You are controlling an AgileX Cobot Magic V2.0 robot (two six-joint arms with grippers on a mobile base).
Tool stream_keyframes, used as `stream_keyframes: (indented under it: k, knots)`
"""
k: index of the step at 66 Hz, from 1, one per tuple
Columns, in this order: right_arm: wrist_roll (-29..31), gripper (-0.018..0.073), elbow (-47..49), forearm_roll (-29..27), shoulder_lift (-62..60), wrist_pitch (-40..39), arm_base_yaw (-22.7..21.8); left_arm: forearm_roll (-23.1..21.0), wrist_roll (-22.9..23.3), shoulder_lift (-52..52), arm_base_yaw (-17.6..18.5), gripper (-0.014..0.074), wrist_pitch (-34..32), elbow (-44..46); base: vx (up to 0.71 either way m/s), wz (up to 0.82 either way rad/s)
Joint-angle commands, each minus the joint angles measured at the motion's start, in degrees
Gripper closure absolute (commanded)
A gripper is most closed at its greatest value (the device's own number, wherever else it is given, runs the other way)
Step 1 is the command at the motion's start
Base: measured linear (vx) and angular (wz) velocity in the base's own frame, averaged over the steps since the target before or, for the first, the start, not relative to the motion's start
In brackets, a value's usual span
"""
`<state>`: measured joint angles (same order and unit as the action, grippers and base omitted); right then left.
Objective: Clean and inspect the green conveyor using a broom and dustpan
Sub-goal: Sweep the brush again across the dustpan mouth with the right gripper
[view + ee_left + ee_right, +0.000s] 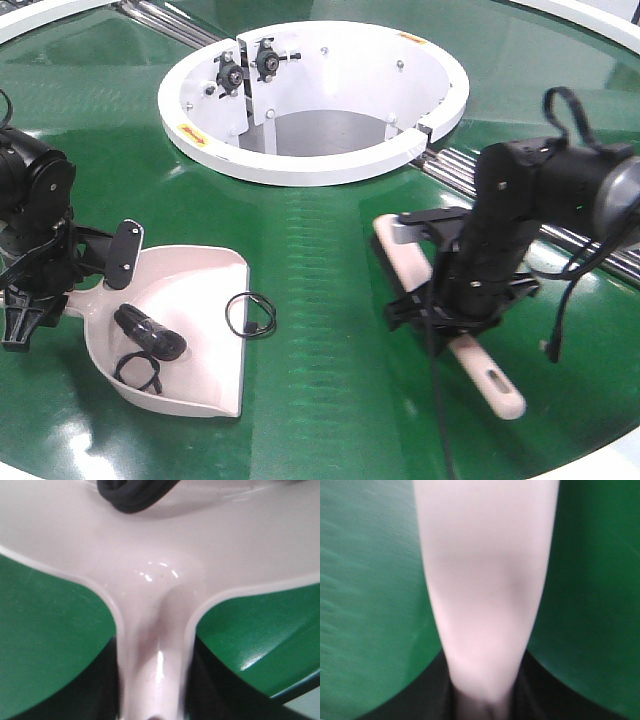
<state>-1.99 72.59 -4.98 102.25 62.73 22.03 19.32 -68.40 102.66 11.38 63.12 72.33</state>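
dustpan (205, 290) and broom (408, 262) both held on the conveyor (320, 240)
the left gripper (72, 292) was closed on the dustpan's handle, the pan lying ahead of it; the right gripper (455, 318) was clamped around the broom mid-length, its slotted end sticking out toward the near edge, well apart from the pan.

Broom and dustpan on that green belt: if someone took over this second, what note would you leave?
Left gripper shut on the dustpan handle; pan flat on the green conveyor.
Right gripper shut on the broom, right of the pan.
Done: two black scraps sit in the pan.
Left: one black loop on the belt at the pan's front edge; sweep it in, then inspect.
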Motion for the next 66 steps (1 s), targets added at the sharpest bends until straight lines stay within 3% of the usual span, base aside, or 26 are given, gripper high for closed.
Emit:
stream_keyframes:
  k: [1, 26, 46, 66]
  knots:
    - [-1.4, 0.0564, 3.2, -0.7, -0.7, -1.4, 2.5, 0.4, -0.7, -2.5, 0.3, 0.0603, 1.0, 1.5, 0.0, 0.0]
    - [-5.9, 0.0564, 21.7, -0.6, 14.8, 11.4, 12.3, 0.4, -0.7, -2.5, 0.3, 0.0603, 1.0, 1.5, 0.0, 0.0]
    - [-7.1, 0.0564, 34.6, -4.2, 22.4, 11.3, 21.0, 0.4, -0.7, -2.5, 0.3, 0.0603, 1.0, 1.5, 0.0, 0.0]
    - [-3.7, 0.0564, 41.4, -11.4, 23.6, 11.2, 25.6, 0.4, -0.7, -2.5, 0.3, 0.0603, 1.0, 1.5, 0.0, 0.0]
